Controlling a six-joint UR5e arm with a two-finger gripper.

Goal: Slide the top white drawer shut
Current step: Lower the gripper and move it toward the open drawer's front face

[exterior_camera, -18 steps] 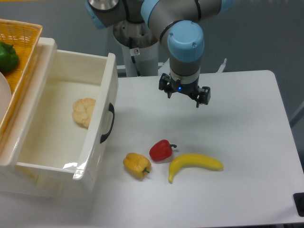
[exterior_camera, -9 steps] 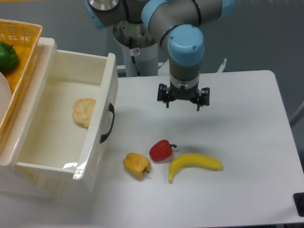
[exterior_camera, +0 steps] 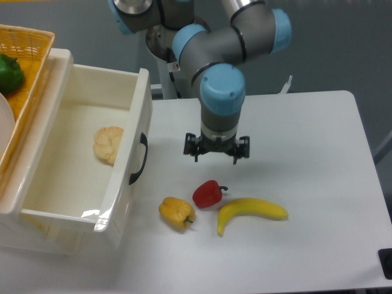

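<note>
Here, in the single fixed camera view, the top white drawer (exterior_camera: pixel 92 165) fills the left side of the frame, pulled far out from its cabinet so that its deep glossy interior lies open to the camera; its front panel faces right and carries a curved black handle (exterior_camera: pixel 139 159). A pale, lumpy pastry-like item (exterior_camera: pixel 108 144) rests on the drawer's floor toward its upper middle. At the upper left edge a yellow woven basket (exterior_camera: pixel 29 55) sits above the cabinet, with a green pepper (exterior_camera: pixel 10 73) inside it. The white counter (exterior_camera: pixel 306 153) takes up the centre and right of the frame. The arm comes down from the top centre, and its claw (exterior_camera: pixel 217 157) hangs just right of the middle of the frame, pointing down at the counter, its two fingers spread wide apart and grasping nothing. It is to the right of the drawer's front, apart from the handle and touching nothing. Below the claw, in the lower centre, lie a red pepper (exterior_camera: pixel 207 193), a yellow pepper (exterior_camera: pixel 176 212) just to its lower left, and a banana (exterior_camera: pixel 250 212) to its right, the three close together on the counter.
</note>
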